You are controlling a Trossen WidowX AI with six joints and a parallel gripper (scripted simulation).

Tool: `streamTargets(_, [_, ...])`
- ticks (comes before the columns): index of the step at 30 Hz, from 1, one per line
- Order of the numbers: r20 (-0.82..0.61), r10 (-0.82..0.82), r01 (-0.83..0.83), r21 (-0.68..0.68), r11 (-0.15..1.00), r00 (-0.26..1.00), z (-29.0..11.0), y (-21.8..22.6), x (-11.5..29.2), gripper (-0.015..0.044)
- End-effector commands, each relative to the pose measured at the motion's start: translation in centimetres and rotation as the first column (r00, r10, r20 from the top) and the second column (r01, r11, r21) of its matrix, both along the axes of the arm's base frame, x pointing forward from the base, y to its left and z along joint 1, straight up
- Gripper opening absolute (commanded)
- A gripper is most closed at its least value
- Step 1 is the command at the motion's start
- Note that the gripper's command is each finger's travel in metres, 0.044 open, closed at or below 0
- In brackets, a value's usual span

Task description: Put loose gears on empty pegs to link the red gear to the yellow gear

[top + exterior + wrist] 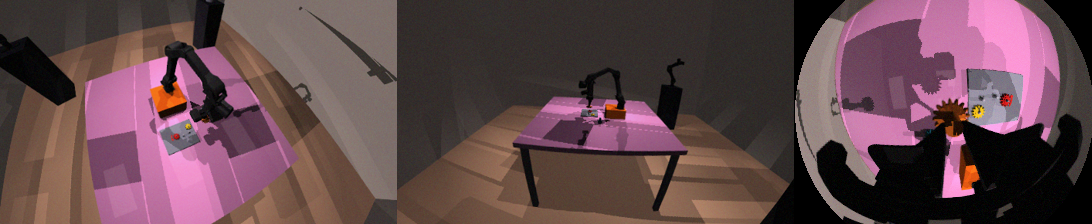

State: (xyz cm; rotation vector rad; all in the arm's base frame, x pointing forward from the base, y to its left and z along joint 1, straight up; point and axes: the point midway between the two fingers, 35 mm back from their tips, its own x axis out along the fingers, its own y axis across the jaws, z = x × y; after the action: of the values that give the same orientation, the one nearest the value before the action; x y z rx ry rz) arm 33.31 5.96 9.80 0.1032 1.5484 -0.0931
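Observation:
My gripper [952,124] [589,105] is shut on an orange-brown gear [950,111] [205,120] and holds it above the table, beside the board's yellow-gear side. The grey board [170,149] [1010,80] lies flat. On it are the red gear [174,137] [1003,100] and the yellow gear [188,127] [978,111]. Two short pegs without gears, one peg [982,98] and another peg [994,95], show on the board. A small dark teal piece [600,121] [929,132] stands on the table; a finger partly hides it in the wrist view. Its shape is unclear.
An orange block [167,99] [615,112] [968,174] under the arm's base stands near the board. The pink table [116,112] carries broad shadows. Black pillars [39,69] [208,25] stand beyond the table.

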Motion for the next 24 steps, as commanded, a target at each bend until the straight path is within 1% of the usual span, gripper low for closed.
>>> streamTargets(1, [0.002, 0.002, -0.002, -0.002, 1.0, 1.0, -0.4, -1.0, 0.1, 0.0])
streamTargets(24, [0.002, 0.003, -0.003, -0.008, 1.0, 1.0, -2.9, -6.8, 0.3, 0.0])
